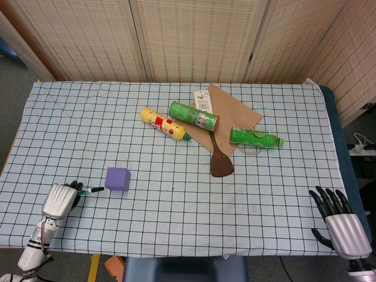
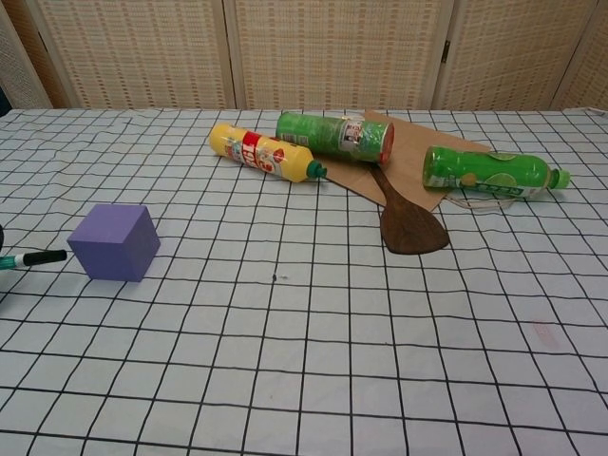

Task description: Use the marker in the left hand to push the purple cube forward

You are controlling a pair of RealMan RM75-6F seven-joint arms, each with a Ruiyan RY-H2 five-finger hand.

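Note:
The purple cube [image 1: 117, 178] sits on the checked cloth at the front left, also seen as a purple cube [image 2: 114, 242] in the chest view. My left hand [image 1: 60, 200] lies left of it and grips a green marker [image 1: 91, 190] whose black tip points at the cube's left side. The marker [image 2: 30, 258] tip ends just short of the cube's left face, or barely touches it; I cannot tell which. My right hand [image 1: 339, 223] hovers over the table's front right corner, fingers spread, holding nothing.
A yellow bottle [image 1: 163, 123], a green can [image 1: 194, 116], a green bottle [image 1: 254, 137] and a wooden spatula [image 1: 221, 158] lie mid-table on and around a brown cardboard sheet [image 1: 230, 111]. The table's front edge [image 1: 176, 254] runs close below the hands.

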